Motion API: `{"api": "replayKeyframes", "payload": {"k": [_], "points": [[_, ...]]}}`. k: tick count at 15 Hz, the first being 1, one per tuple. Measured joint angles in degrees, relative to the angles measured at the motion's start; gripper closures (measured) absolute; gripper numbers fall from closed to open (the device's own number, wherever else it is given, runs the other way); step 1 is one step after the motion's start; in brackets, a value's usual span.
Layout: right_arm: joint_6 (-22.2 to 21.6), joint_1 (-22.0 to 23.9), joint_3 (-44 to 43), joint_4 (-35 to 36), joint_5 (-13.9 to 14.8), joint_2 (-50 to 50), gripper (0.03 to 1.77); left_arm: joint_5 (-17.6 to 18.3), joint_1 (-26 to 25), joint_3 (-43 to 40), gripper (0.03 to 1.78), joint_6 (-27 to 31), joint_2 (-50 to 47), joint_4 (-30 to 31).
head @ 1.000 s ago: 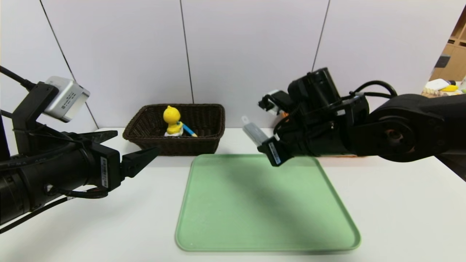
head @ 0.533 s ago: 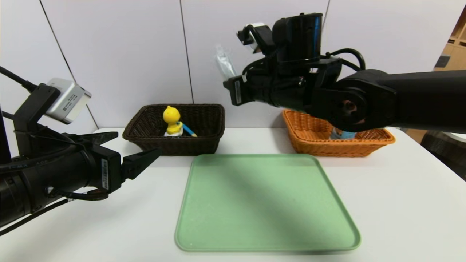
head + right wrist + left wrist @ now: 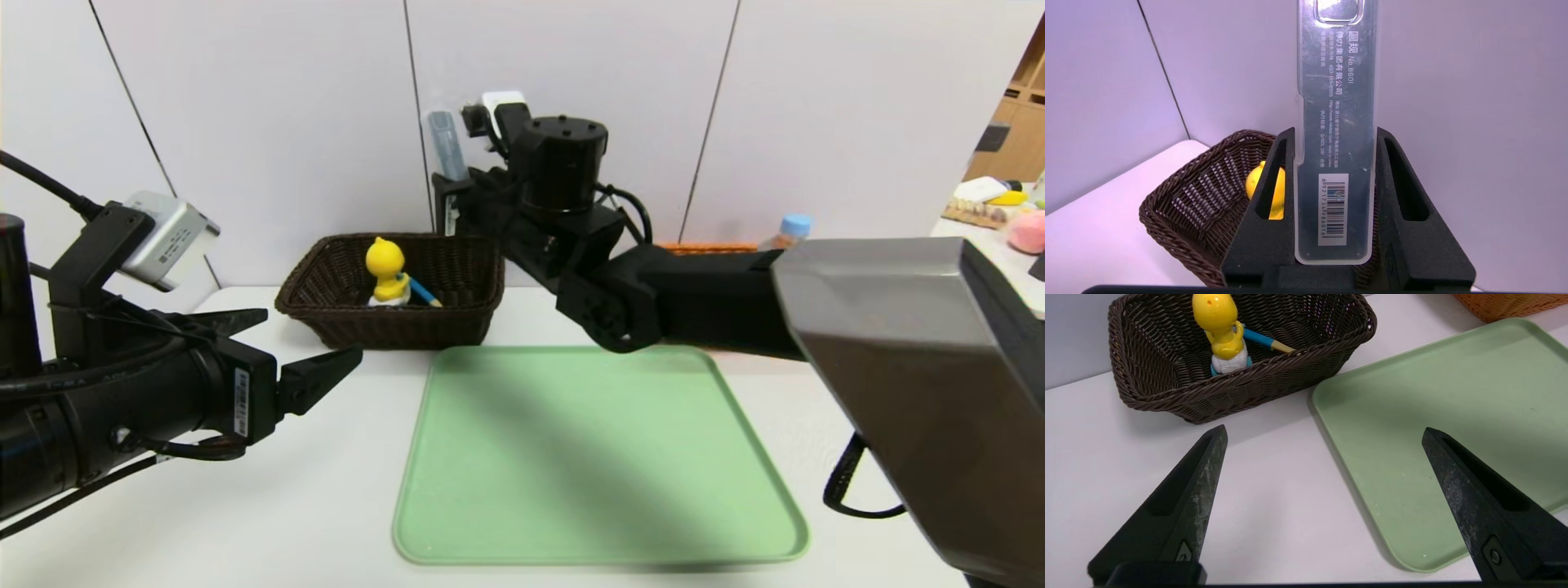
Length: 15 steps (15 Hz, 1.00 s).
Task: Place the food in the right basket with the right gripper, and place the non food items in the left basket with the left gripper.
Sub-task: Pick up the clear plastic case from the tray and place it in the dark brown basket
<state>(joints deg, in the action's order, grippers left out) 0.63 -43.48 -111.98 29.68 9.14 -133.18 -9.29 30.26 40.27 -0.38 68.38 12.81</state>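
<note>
Above the far-left dark brown basket, the right gripper pinches the flat grey case along its sides, probably for release there. The left gripper waits near left, jaws spread.

Right pincer, case in grip, now farther left, above the dark basket.

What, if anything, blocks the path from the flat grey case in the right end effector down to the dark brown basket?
Nothing visible. The case, gripped in the right end effector, is above the dark brown basket. Inside, the yellow duck and the blue stick take up some floor space.
</note>
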Motion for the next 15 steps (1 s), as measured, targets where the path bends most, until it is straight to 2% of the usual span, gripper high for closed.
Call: {"api": "replayKeyframes", "payload": {"k": [7, 12, 13, 15], "points": [[0.11, 0.02, -0.26, 8.57, 0.5, -8.25, 1.26, 0.01, -0.02, -0.61, 0.12, 0.35, 0.34, 0.0], [0.38, 0.0, -0.26, 9.07, 0.45, -10.97, 1.26, 0.12, -0.02, -0.85, 0.12, 0.38, 0.69, 0.0], [0.46, 0.02, -0.26, 9.07, 0.44, -11.23, 1.18, 0.15, 0.02, -0.85, 0.12, 0.38, 0.74, 0.0], [0.49, 0.21, -0.26, 9.09, 0.45, -11.63, 0.93, 0.23, 0.04, -0.77, 0.12, 0.38, 0.8, 0.0]]}}
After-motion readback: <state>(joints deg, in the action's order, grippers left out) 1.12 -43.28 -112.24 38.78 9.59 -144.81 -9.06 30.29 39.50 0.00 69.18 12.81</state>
